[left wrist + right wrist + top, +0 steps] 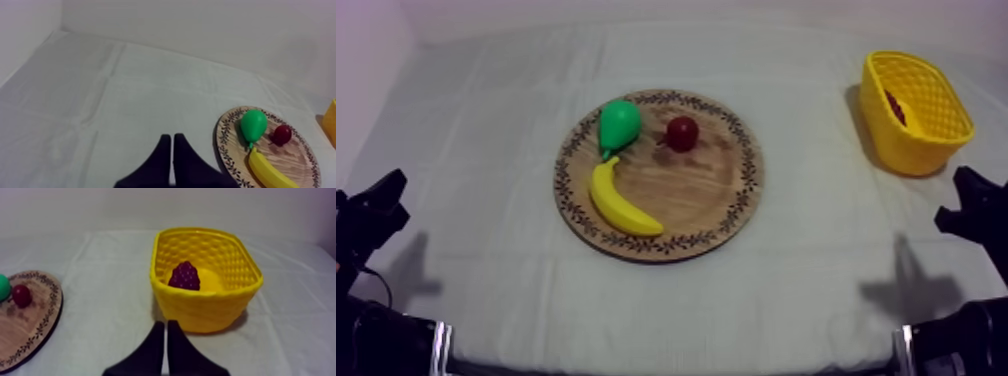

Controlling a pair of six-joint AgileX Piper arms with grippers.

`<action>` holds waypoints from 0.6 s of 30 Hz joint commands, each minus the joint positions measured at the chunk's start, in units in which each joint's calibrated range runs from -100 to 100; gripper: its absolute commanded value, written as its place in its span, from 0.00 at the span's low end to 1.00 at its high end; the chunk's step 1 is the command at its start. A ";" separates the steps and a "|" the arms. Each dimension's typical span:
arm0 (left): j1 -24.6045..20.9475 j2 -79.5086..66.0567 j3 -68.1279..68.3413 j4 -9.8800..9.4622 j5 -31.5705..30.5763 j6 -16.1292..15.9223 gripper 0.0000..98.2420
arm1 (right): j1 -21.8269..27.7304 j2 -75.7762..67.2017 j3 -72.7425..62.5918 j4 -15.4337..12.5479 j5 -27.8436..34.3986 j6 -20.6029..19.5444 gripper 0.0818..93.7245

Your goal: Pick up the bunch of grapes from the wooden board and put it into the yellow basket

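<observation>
A dark purple bunch of grapes (185, 276) lies inside the yellow basket (206, 312); in the top view the grapes (895, 106) show just past the rim of the basket (914, 112) at the far right. The round wooden board (714, 185) in the middle carries a green pear (618, 123), a banana (618, 201) and a small red fruit (682, 133). My left gripper (378, 205) hovers above the table at the left, its fingers (172, 152) shut together on nothing. My right gripper (966, 205) moves above the table at the right, shut (165, 338) and pointing at the basket's near wall.
Grey-white cloth covers the table. The board (295, 160) with pear (253, 125), banana (267, 171) and red fruit (282, 134) lies to one side of my left fingers. A wall backs the table's far edge.
</observation>
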 commanded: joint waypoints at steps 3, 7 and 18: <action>0.00 0.00 -0.03 -0.03 -0.05 0.00 0.00 | -0.61 -0.07 0.03 1.21 3.63 -1.68 0.00; 0.00 0.00 -0.03 -0.03 -0.05 0.00 0.00 | -0.81 -0.08 0.04 1.61 4.65 -3.58 0.01; 0.00 0.00 -0.03 -0.03 -0.05 0.00 0.00 | -0.91 -0.08 0.04 2.68 6.34 -3.28 0.00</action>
